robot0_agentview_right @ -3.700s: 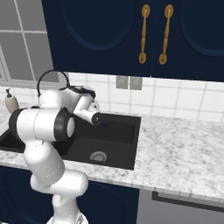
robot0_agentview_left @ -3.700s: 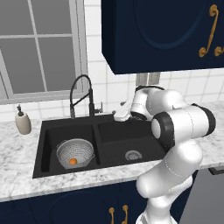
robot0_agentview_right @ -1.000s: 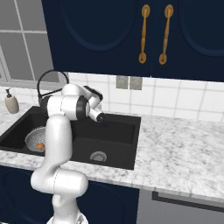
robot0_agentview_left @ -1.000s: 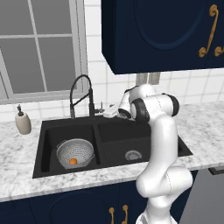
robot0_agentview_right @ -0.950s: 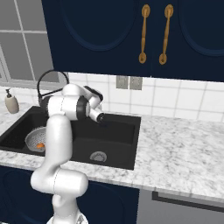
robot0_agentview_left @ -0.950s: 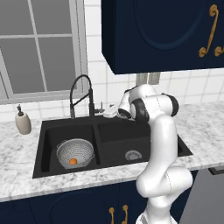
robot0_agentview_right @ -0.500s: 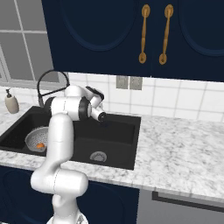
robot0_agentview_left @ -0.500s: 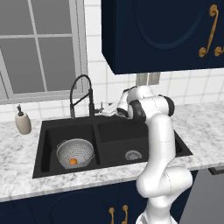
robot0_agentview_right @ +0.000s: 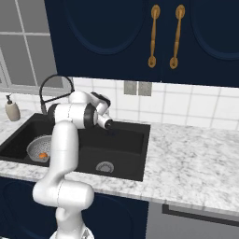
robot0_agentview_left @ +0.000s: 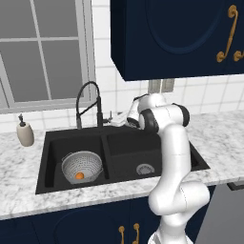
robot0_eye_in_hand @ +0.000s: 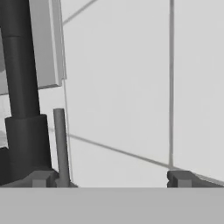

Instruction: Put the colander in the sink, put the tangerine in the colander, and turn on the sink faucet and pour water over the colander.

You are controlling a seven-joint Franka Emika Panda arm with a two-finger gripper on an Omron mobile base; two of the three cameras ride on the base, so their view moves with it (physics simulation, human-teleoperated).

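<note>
Orange tangerine in colander

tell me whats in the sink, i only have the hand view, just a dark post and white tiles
Observer: A round silver perforated metal colander sits in the left basin of the black rectangular double-basin sink.
Operator: is the fruit in it
Observer: Yes, a small round orange tangerine lies on the colander's floor.
Operator: which way does the tap point
Observer: The tall dark metal gooseneck faucet arches toward the colander's basin, its spout end hanging near that basin's back edge, behind the colander.
</note>
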